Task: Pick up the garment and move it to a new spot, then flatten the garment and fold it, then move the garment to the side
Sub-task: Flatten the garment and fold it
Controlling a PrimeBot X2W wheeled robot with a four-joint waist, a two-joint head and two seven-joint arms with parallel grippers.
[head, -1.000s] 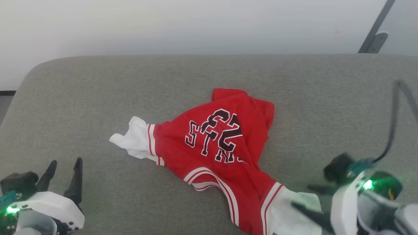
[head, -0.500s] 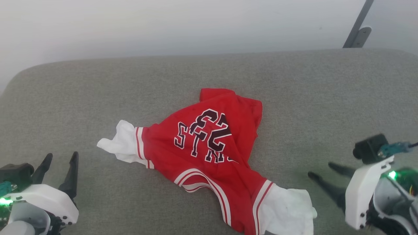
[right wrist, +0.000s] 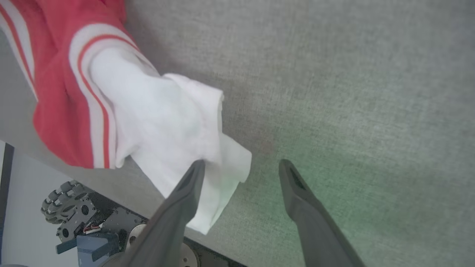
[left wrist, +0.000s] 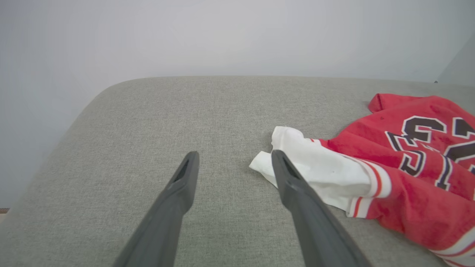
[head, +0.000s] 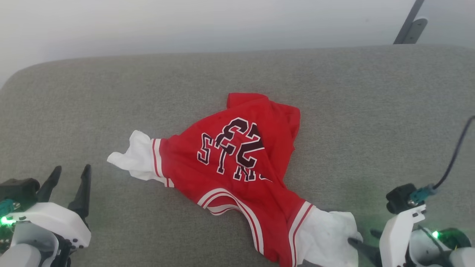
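Lying crumpled: garment (head: 237,167) on grey cushion (head: 111,92) | metal bracket (head: 416,29) behind

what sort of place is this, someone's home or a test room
Probably a bare indoor test room, not certain: a grey upholstered cushion, like a sofa seat, against a blank pale wall, the garment crumpled on it, the robot's wheeled base by its edge.

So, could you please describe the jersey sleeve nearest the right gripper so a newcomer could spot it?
On the grey fabric cushion lies a crumpled red jersey with dark lettering. Its white sleeve at the cushion's near right edge ends beside the right gripper. Unlike the other white sleeve, out on the left, this one lies near the cushion's edge.
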